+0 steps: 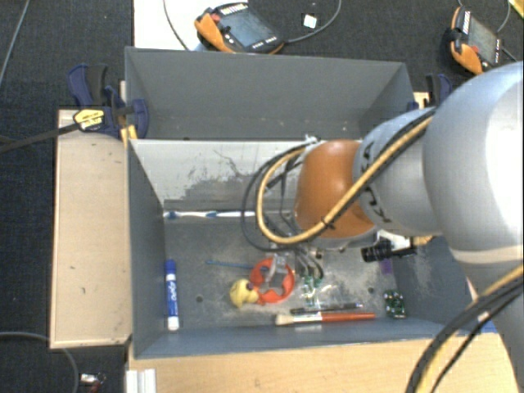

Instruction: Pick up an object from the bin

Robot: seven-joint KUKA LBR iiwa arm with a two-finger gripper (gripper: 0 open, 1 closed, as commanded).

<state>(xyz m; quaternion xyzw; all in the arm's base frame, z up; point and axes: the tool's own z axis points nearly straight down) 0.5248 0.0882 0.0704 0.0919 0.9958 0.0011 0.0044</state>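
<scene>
**Gripper low over the clutter in the middle of the bin**

At the left of the grey bin (147,244), a blue and white marker (171,293) lies by itself on the floor. It points from the near wall toward the far one. Beyond it, a thin white and blue stick (196,214) rests along the foot of the sloping far wall.

Toward the middle, near the front wall, there is a small heap. A yellow rubber duck (241,293) sits at its left edge, touching an orange-red ring (273,283). That ring is the thing nearest the tool. The gripper (291,272) hangs just above and slightly to the right of it, down close to the floor. From where I stand I cannot tell whether it is clenched or released, or whether it has anything in its grasp.

Just right of the ring lies a small green and white thing (309,286). In front of these, a black pen (332,308) and a red-handled stick with a pale end (327,318) lie side by side along the near wall. A small green circuit board (395,304) sits further right, apart from the heap.

The arm's orange cover (327,191) and looping cables hang over the right half of the bin.
</scene>
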